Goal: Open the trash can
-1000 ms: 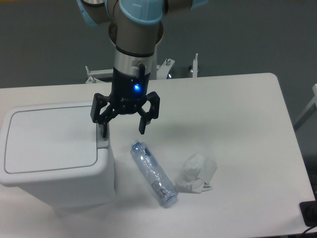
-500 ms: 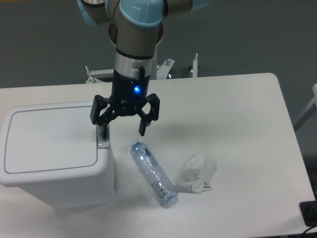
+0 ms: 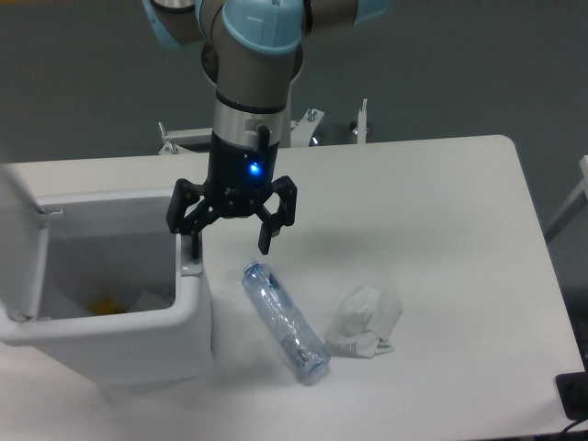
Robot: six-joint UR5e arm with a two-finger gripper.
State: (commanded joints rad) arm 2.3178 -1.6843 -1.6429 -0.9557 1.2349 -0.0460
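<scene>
The trash can [image 3: 110,312] stood on the bench [image 3: 441,239] at its near left end, directly under the left one of the fingers [image 3: 195,246], whose tip rested on the grey push tab [image 3: 190,268] at the bin's right rim. Half a second before, the flat lid lay shut over the bin; now it had sprung up and stood on edge along the far-left side [image 3: 20,243], baring the hollow with some yellow and white scraps at the bottom. By my judgement the press had done its work and the task was as good as finished, needing only that the arm lift away. The fingers were spread wide and grasped nothing. Just below the right finger lay a clear plastic bottle [image 3: 285,322] on its side, and farther right a crumpled white wrapper [image 3: 366,322]; neither touched the bin nor barred the lid.
</scene>
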